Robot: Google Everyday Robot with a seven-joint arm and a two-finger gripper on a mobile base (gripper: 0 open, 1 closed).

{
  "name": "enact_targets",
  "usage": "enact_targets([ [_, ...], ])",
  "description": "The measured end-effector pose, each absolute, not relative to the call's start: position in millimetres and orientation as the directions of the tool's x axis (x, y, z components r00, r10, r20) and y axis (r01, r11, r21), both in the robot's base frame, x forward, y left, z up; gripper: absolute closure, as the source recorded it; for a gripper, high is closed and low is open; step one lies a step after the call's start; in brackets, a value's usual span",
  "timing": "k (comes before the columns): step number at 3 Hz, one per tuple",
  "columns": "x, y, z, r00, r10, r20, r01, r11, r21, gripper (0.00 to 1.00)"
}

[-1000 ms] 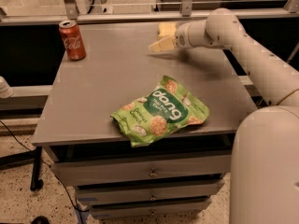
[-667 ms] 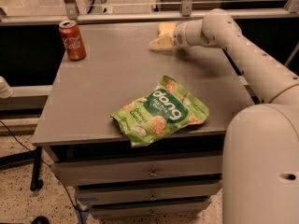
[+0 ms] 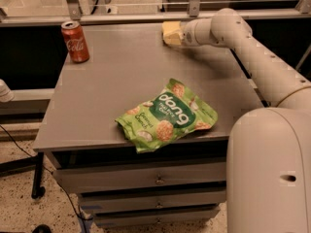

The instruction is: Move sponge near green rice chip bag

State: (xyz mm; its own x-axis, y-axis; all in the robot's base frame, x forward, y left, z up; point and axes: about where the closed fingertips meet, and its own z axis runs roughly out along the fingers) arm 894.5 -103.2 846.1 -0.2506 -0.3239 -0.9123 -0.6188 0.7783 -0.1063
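The green rice chip bag lies flat near the table's front edge, right of centre, with "dang" lettering facing up. My gripper is at the far back of the table, right of centre, low over the surface at the end of the white arm. It shows as a white shape. I cannot make out the sponge as a separate thing; it may be hidden at the gripper. The gripper is far behind the bag.
A red cola can stands upright at the table's back left corner. The grey table has drawers below its front edge. A metal rail runs behind the table. My white base fills the lower right.
The white end of the arm has drawn in and shifted slightly toward the table's back edge. The bag and the can have not moved.
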Motion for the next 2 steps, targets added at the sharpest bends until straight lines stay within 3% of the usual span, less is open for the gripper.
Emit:
enact_targets([
  [1, 889.4, -107.2, 862.8, -0.223, -0.311, -0.924, -0.621, 0.775, -0.111, 0.87],
  [2, 863.9, -109.0, 885.1, -0.197, -0.3, -0.933, -0.656, 0.748, -0.102, 1.0],
])
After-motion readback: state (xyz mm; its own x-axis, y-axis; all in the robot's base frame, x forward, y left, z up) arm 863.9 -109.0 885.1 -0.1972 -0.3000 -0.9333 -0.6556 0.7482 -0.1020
